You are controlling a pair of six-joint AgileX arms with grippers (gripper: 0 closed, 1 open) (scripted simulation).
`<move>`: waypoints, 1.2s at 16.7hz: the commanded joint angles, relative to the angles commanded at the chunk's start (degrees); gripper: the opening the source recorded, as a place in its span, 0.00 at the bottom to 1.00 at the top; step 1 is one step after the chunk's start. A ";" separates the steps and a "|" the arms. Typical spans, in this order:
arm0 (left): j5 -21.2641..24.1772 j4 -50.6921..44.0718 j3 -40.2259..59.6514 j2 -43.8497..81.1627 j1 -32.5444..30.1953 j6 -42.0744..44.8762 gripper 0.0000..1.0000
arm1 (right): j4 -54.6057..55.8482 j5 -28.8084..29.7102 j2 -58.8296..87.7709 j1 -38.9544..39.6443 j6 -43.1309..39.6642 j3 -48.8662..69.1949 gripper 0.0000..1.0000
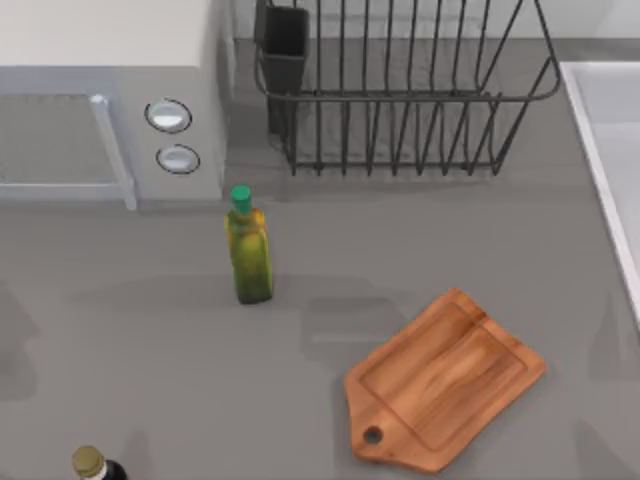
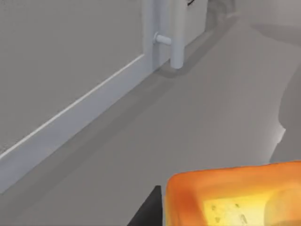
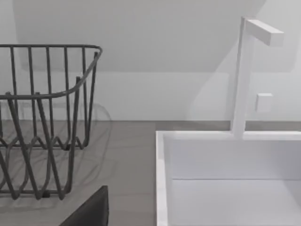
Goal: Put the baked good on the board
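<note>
Top view: the board (image 1: 447, 381) lies flat on the grey table (image 1: 130, 330) toward the right front, turned diagonally, its handle with the round hole pointing to the front. Its surface is bare. A wide strip of open table runs left of it as far as the green-capped bottle (image 1: 248, 250), which stands upright near the middle, well apart from the board. Behind the bottle sits a microwave (image 1: 110, 95) at the back left, with two round knobs. A wire dish rack (image 1: 400, 90) stands at the back centre, with a dark cup-like holder at its left corner; nothing visible among the wires. The rim of a white sink (image 1: 600, 150) runs along the right edge. A second dark bottle with a pale cap (image 1: 92, 465) is cut off at the front left edge.

Left wrist view: the baked good (image 2: 235, 197) sits very close to the lens, orange crust with a glossy yellow centre, with a dark finger of the left pincer (image 2: 148, 212) touching its side. How the pincer's fingers are set, cannot tell. Beyond it lie open grey table and the microwave's door and handle.

Right wrist view: the rack's end, the sink basin and a white faucet (image 3: 244, 75) at the wall; the basin holds nothing. A dark part of the right pincer (image 3: 89, 212) shows at the frame edge; opening cannot be told.
</note>
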 joint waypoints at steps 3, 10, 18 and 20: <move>-0.44 -5.86 1.16 -4.95 -0.42 -0.26 0.00 | 0.00 0.00 0.00 0.00 0.00 0.00 1.00; -0.67 -7.55 1.40 -6.65 -0.45 -0.41 0.00 | 0.00 0.00 0.00 0.00 0.00 0.00 1.00; -5.29 -2.84 -3.52 -16.54 -19.11 -4.20 0.00 | 0.00 0.00 0.00 0.00 0.00 0.00 1.00; -7.54 0.51 -4.06 -20.55 -28.47 -6.58 0.00 | 0.00 0.00 0.00 0.00 0.00 0.00 1.00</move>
